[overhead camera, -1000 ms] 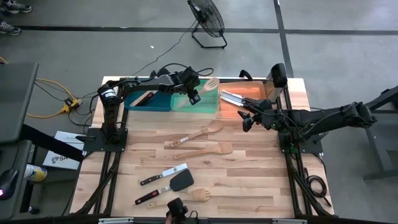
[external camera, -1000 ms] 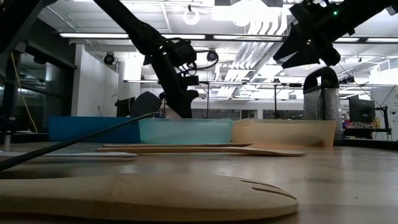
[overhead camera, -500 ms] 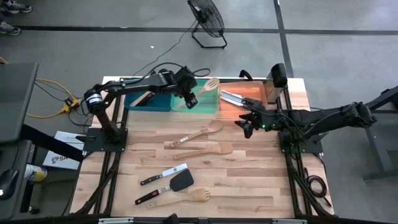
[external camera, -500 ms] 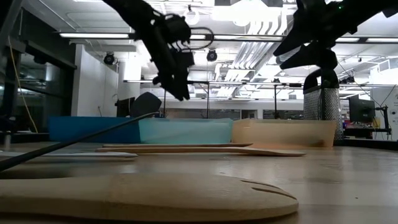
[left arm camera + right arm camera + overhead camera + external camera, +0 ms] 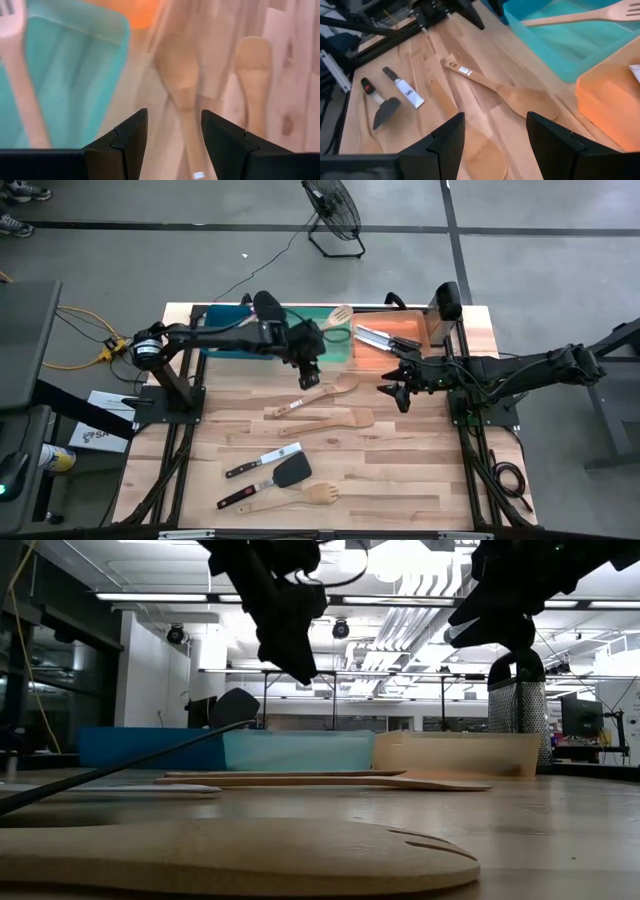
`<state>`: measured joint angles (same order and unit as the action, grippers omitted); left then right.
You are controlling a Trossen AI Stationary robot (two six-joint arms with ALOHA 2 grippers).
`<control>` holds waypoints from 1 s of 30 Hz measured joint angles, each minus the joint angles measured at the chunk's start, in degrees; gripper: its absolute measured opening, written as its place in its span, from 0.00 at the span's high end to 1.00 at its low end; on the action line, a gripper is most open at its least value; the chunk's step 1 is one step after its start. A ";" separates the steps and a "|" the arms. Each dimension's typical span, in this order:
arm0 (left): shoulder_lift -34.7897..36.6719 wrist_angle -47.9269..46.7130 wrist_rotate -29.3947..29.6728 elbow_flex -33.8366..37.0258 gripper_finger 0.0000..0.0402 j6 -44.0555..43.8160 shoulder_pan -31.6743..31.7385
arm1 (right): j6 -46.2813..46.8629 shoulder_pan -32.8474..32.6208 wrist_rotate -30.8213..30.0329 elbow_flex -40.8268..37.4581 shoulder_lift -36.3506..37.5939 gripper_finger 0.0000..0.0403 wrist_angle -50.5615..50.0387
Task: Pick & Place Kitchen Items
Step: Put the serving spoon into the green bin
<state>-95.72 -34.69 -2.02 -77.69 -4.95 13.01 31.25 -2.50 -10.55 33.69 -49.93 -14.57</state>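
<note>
My left gripper [image 5: 307, 376] hangs open and empty over the table, just in front of the green bin [image 5: 322, 340]. A pale wooden spoon [image 5: 326, 392] lies flat on the table below it and shows between the fingers in the left wrist view [image 5: 176, 70]. A wooden spatula [image 5: 330, 420] lies flat beside the spoon. My right gripper [image 5: 393, 388] is open and empty above the table, right of the spoon's bowl. A slotted wooden turner [image 5: 338, 315] lies in the green bin, and steel knives [image 5: 372, 337] lie in the orange bin [image 5: 395, 345].
A blue bin [image 5: 225, 340] stands left of the green one. Near the front edge lie a black-handled knife [image 5: 262, 461], a black turner [image 5: 291, 471] and a wooden fork [image 5: 321, 493]. A steel grater [image 5: 445, 305] stands at the far right.
My left gripper has risen from over the green bin and gone toward the table's near edge; it now hangs over the wooden spoon. My right gripper has drifted a little toward the near edge. The utensils on the table have not moved.
</note>
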 joint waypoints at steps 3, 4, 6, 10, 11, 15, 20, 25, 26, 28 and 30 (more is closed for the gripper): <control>0.00 0.17 0.98 0.00 0.55 -1.38 -2.45 | -0.01 0.00 0.23 0.00 0.00 0.50 -0.04; 0.00 0.21 1.06 0.00 0.55 -1.46 -3.17 | -0.01 0.00 0.23 0.00 0.00 0.50 -0.04; 0.00 0.10 1.15 0.00 0.55 -1.49 -4.72 | -0.03 0.00 0.23 0.00 0.00 0.50 -0.04; 0.00 0.29 4.02 0.00 0.55 -1.50 -7.65 | -0.03 0.00 0.24 0.00 0.00 0.50 -0.04; 0.00 0.32 4.68 0.00 0.55 -1.55 -8.34 | -0.03 0.00 0.23 0.00 0.00 0.50 -0.04; 0.00 1.14 5.44 0.00 0.55 -1.57 -10.94 | -0.05 0.00 0.23 0.00 0.00 0.50 -0.04; -1.20 1.58 7.12 -0.04 0.55 -2.38 -14.33 | -0.05 0.00 0.25 0.00 0.00 0.50 -0.05; -2.77 2.10 7.55 -0.11 0.55 -6.10 -16.67 | -0.07 0.00 0.25 0.00 0.00 0.50 -0.27; -3.34 1.35 7.54 0.09 0.55 -6.74 -17.08 | -0.07 0.00 0.20 0.00 0.01 0.50 -0.26; -5.07 4.81 7.57 -0.07 0.55 -7.32 -17.97 | -0.07 0.04 0.07 0.00 0.00 0.50 -0.26; -6.43 4.65 7.62 0.00 0.55 -7.03 -18.61 | -0.05 0.02 0.06 0.00 0.02 0.50 -0.11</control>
<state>-102.15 -30.04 5.61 -77.69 -11.97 -5.59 31.20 -2.48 -10.49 33.69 -49.91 -14.68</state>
